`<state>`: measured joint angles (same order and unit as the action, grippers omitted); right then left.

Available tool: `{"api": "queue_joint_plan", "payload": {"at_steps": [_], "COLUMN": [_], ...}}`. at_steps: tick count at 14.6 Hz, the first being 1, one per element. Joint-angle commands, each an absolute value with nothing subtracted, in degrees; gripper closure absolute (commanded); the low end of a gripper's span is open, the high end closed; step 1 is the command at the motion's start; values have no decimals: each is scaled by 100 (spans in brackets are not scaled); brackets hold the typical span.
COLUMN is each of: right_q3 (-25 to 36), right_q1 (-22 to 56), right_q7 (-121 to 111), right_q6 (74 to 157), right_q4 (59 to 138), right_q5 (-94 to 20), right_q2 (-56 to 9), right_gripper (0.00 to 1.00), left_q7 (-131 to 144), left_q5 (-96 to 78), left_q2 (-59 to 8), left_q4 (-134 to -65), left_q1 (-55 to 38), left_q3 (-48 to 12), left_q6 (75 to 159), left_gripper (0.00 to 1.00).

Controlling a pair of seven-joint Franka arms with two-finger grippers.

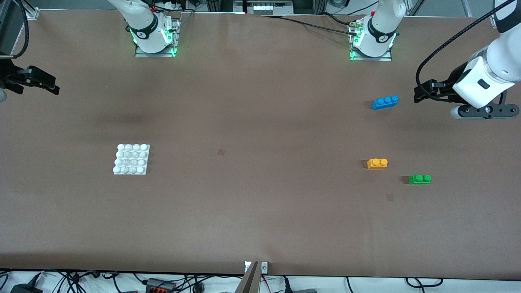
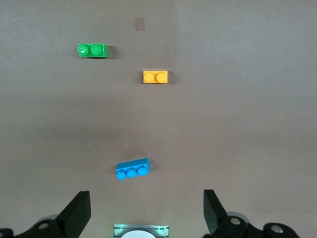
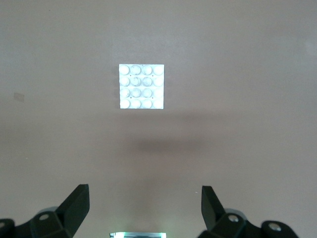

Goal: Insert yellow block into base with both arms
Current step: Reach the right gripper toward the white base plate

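The yellow block point(image 1: 377, 163) lies on the brown table toward the left arm's end; it also shows in the left wrist view point(image 2: 155, 77). The white studded base point(image 1: 131, 159) lies toward the right arm's end and shows in the right wrist view point(image 3: 141, 86). My left gripper point(image 1: 423, 94) is open and empty, high over the table's end beside the blue brick; its own view shows it point(image 2: 147, 213) with jaws wide. My right gripper point(image 1: 40, 82) is open and empty, high over the other end of the table; its own view shows it point(image 3: 145, 210).
A blue three-stud brick point(image 1: 384, 102) lies farther from the front camera than the yellow block. A green two-stud brick point(image 1: 419, 179) lies slightly nearer than the yellow block, toward the left arm's end. The arm bases point(image 1: 152, 36) stand along the table's back edge.
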<state>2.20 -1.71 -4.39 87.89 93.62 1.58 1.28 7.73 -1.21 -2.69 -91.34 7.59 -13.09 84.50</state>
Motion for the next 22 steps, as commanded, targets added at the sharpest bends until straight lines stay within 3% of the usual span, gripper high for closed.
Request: {"api": "queue_joint_plan", "payload": {"at_steps": [1, 9, 15, 19, 22], "right_q3": [158, 158, 158, 158, 167], "right_q1": [-229, -237, -237, -308, -360], "right_q7": [-457, -457, -448, -431, -360], "right_q6": [8771, 8780, 8885, 10060, 11438], "right_q4": [9360, 9360, 9369, 9605, 10535], "right_q5": [228, 255, 220, 185, 132], "right_q2": [149, -43, -1061, -1730, -1784], "right_gripper": [0, 0, 0, 0, 0], "left_q7": [650, 650, 650, 650, 659], "left_q5": [-255, -264, -264, -246, -255], "left_q2": [-343, -343, -343, -343, -360], "left_q4": [-8930, -8930, -8930, -8930, -8947], "left_q1": [835, 835, 835, 835, 835], "left_q3": [-1318, -1318, -1318, -1310, -1318], "left_q6": [8323, 8323, 8323, 8323, 8297], "left_gripper": [0, 0, 0, 0, 0]}}
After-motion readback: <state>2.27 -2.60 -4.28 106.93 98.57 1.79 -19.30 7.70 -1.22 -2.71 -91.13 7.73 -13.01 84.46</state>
